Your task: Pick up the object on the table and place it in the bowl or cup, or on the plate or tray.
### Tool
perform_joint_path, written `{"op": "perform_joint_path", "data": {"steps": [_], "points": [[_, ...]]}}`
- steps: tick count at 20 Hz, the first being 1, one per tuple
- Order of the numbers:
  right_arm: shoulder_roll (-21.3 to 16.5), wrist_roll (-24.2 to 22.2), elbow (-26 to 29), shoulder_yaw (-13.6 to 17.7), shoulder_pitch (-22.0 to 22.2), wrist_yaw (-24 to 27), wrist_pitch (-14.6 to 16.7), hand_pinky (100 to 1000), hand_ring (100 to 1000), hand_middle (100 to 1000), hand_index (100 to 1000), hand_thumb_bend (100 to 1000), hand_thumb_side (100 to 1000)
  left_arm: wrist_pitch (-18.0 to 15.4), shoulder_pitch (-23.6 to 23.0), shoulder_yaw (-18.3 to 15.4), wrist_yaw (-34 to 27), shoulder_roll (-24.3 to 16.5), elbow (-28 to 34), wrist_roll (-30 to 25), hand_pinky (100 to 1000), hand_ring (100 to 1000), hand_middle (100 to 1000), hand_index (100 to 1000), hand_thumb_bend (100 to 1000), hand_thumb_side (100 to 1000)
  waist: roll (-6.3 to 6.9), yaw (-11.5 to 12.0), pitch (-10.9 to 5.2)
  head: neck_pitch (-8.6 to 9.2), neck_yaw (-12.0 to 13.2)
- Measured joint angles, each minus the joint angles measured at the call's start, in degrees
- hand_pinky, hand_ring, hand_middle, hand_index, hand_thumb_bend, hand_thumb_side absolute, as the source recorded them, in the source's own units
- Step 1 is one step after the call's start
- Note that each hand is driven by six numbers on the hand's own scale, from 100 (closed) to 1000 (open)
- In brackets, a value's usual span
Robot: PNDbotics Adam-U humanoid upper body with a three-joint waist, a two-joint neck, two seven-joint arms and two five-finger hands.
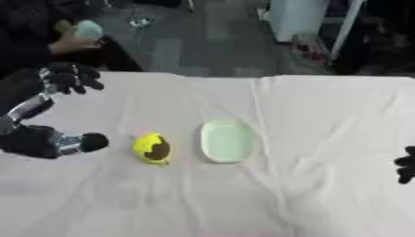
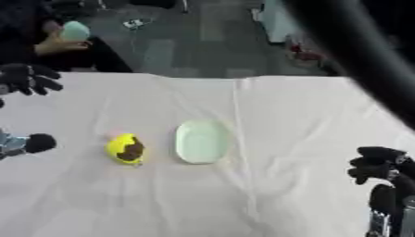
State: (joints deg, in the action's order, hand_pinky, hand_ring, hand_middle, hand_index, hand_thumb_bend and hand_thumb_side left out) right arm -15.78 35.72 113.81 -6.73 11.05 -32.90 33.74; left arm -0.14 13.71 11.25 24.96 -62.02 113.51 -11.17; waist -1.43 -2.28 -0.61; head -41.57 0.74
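**Reach not yet closed on the toy**

The left hand [image 1: 48, 139] hovered with fingers spread, holding nothing, just at nine o'clock of the yellow toy [image 1: 152, 148]. The toy lay beside the pale green plate [image 1: 226, 141], at its nine o'clock. The next move likely called for closing round the toy and lifting it to three o'clock. The right hand [image 2: 379, 170] idled with fingers curled at the lower right corner. A white cloth [image 1: 324, 139] covered the worktop; grey floor [image 1: 194, 37] lay beyond.

Yellow toy [image 1: 152, 148] with a dark brown patch, frame centre-left; pale green plate [image 1: 226, 141] beside it; white cloth [image 1: 324, 120]; black hands [image 2: 381, 167].
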Motion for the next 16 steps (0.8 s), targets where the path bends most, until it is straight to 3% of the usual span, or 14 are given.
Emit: {"op": "perform_joint_path", "data": {"steps": [8, 16], "points": [[-0.6, -1.6, 0.0, -0.8, -0.5, 0.7, 0.9, 251, 487, 597, 470, 276, 974, -4.6, 8.8, 5.2, 3.4, -1.9, -6.4, -11.8, 724, 770, 824, 812, 668, 967, 0.38, -0.9, 0.0, -0.01, 1.5], [-2.2, -3.4, 0.0, -1.0, -2.3, 3.1, 1.8, 253, 487, 595, 464, 280, 978, -8.9, 13.8, 8.3, 6.9, -1.1, -13.0, -16.6, 735, 788, 826, 812, 659, 953, 1.06, -2.9, 0.0, 0.07, 2.8]]}}
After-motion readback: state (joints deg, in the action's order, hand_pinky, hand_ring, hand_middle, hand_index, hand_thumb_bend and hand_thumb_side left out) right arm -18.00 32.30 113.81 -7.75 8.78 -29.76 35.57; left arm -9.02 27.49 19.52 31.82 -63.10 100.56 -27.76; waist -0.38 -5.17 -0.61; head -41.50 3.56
